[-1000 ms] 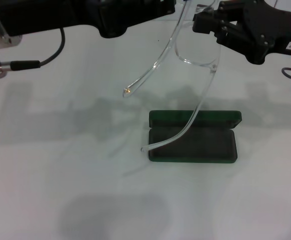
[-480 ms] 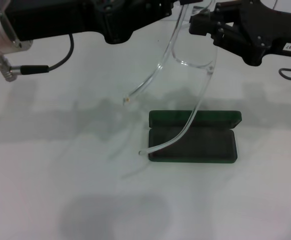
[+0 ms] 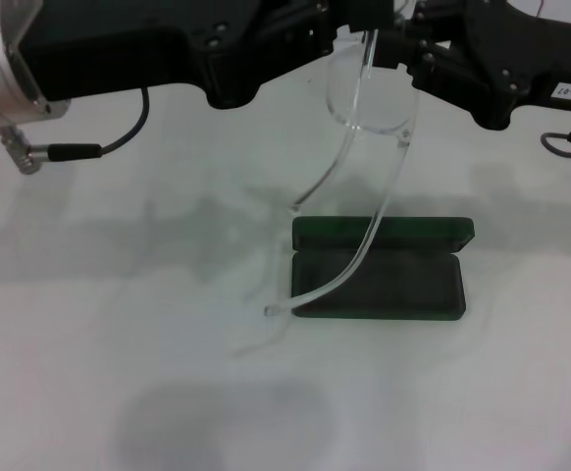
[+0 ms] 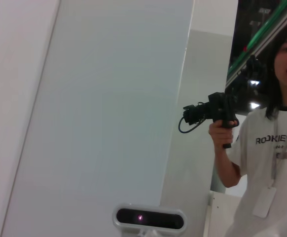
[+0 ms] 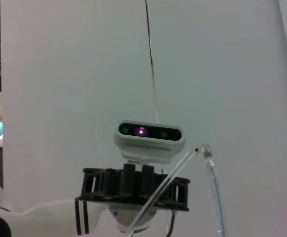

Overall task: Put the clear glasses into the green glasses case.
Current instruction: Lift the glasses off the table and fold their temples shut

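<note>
The left gripper [image 3: 349,25] and the right gripper [image 3: 403,44] are meeting at the glasses [image 3: 369,128], both seemingly pinching the front though I cannot tell, while the arms are hanging down toward the open green case [image 3: 379,267] directly below.

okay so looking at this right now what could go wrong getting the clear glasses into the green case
1. The clear glasses hang high between the left hand and right hand, arms unfolded; the long arm's tip reaches past the green glasses case, so it may catch the rim or land outside.
2. With both hands at the frame, uneven pulling could twist or drop it.
3. A snagged arm might push the case along the table.
</note>
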Action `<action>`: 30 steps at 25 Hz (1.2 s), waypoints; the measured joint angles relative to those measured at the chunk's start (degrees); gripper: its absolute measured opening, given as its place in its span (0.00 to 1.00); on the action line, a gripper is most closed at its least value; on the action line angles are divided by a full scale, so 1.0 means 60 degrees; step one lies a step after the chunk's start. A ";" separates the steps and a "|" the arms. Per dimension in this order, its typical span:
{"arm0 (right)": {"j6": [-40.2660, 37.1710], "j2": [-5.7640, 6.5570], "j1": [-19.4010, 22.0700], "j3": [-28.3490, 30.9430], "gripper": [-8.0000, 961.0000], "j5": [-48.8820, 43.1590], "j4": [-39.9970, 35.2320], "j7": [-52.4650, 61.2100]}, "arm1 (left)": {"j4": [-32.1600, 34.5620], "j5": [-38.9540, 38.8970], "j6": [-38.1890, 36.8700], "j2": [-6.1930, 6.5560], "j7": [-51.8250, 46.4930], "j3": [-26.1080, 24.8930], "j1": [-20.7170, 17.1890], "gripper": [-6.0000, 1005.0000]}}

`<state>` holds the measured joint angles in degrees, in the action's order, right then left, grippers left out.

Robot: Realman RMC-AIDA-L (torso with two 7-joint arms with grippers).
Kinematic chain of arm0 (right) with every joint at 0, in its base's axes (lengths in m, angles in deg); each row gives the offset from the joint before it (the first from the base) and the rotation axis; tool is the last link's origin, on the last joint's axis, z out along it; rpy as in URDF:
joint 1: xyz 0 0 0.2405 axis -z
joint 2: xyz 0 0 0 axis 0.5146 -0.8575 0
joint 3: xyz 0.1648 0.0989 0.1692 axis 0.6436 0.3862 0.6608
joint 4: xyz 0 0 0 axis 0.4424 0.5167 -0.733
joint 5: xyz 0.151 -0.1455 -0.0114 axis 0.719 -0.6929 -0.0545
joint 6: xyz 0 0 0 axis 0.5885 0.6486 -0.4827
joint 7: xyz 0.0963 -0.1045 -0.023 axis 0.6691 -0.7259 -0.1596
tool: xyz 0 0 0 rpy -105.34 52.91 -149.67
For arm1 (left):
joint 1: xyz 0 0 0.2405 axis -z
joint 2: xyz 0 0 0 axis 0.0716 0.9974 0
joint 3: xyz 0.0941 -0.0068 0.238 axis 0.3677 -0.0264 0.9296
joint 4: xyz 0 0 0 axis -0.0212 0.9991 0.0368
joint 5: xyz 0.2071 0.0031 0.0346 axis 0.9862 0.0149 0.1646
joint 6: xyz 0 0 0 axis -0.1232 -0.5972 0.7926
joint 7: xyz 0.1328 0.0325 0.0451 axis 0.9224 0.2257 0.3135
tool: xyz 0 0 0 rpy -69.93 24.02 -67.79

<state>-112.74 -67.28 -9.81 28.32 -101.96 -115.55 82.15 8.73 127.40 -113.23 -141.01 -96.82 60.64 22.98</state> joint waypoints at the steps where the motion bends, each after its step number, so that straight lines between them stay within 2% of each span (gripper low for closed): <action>1: -0.0001 0.0000 -0.0007 -0.0036 0.10 0.0003 0.0000 -0.0001 | -0.0098 0.0000 -0.0006 -0.0009 0.0111 -0.0013 0.0000 0.07; 13: 0.0057 -0.0016 -0.0030 -0.0107 0.10 0.0082 0.0101 0.0000 | -0.0535 -0.0093 0.0051 -0.0054 0.0881 -0.0033 -0.0023 0.07; 30: 0.0216 -0.0016 -0.0184 -0.0304 0.10 0.0123 0.0443 -0.0227 | -0.0591 -0.0350 -0.0037 -0.0045 0.1027 0.0002 -0.0002 0.08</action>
<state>-111.44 -67.38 -10.92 26.49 -101.22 -112.90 80.79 5.18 125.29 -113.46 -141.28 -90.65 60.66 22.96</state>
